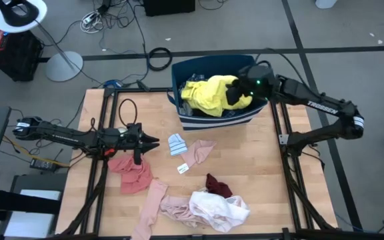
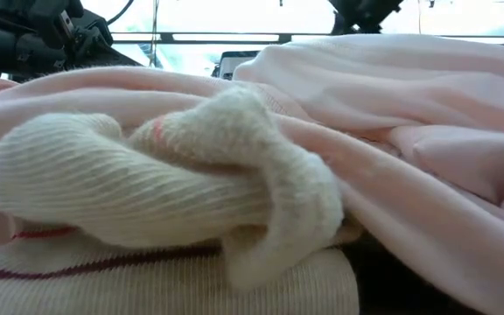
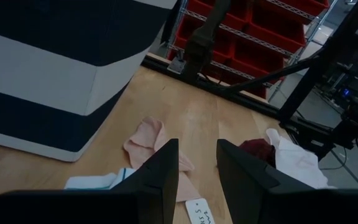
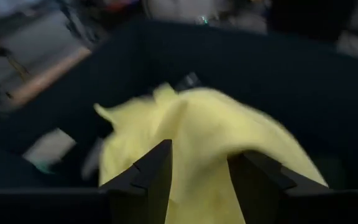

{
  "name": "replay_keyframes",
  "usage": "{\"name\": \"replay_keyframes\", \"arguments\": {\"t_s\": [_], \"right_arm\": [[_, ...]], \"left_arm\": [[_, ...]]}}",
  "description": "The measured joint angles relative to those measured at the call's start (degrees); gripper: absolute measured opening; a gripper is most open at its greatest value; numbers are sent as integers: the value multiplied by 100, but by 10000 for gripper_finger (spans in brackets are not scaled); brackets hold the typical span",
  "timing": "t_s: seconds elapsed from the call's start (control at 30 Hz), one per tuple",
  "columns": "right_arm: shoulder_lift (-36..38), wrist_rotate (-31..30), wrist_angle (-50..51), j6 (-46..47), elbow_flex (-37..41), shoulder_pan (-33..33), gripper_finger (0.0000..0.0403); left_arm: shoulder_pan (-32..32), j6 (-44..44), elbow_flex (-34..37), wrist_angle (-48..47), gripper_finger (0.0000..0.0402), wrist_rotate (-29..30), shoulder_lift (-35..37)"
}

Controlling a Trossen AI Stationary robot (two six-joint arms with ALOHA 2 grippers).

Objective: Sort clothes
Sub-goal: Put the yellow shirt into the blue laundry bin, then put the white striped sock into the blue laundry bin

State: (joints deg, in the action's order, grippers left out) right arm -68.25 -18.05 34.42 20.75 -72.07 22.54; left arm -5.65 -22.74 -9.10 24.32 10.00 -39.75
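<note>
Right hand (image 1: 235,92) spread over bright yellow soft garment (image 1: 209,93) in navy striped fabric bin (image 1: 212,120), far right | left hand (image 1: 153,141) spread, holding nothing, above wooden bench (image 1: 259,173) | only low view shows one white ribbed sock (image 2: 147,184) close | high view: two pink cloths, one maroon

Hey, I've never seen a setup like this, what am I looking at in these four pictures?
It's a two-armed robot sorting clothes on a wooden table. One picture looks down from above, one sits at table height behind a heap of pale pink and white clothes, and two ride on the wrists. The right gripper hangs open over a yellow garment in the striped navy bin. The left gripper is open above the table, holding nothing. Loose clothes lie around: salmon, maroon, pink.
</note>
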Motion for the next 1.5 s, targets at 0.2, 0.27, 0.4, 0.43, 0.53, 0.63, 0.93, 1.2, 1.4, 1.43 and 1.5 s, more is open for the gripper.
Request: {"name": "replay_keyframes", "arguments": {"t_s": [0.2,0.27,0.4,0.43,0.53,0.63,0.93,1.2,1.4,1.43,1.5], "right_arm": [[-233,471,1612,734,-4,316,156],[-375,542,2084,742,-2,368,156],[-428,529,2101,616,-2,312,156],[-408,512,1933,608,-2,276,156],[-200,453,1356,486,-2,164,156],[18,424,862,470,-4,-56,156],[-26,-105,312,272,-4,-1859,154],[-1195,-882,-365,412,-4,-3214,153],[-2527,-931,-1586,357,-4,-3468,153],[-2754,-930,-1834,359,-4,-3464,153],[-3193,-931,-2325,291,-4,-3416,153]], "left_arm": [[2,0,0,4,115,7,-1],[0,-1,0,15,115,9,0],[0,-2,0,15,115,9,-2],[2,-2,0,15,115,9,-2],[0,-2,0,11,115,9,0],[1,-2,0,20,115,9,0],[1,-2,0,23,115,9,0],[1,-4,0,24,115,-19,-2],[0,-10,0,26,115,-22,-2],[1,-21,0,26,115,-23,0],[0,-35,0,26,115,-24,-2]]}}
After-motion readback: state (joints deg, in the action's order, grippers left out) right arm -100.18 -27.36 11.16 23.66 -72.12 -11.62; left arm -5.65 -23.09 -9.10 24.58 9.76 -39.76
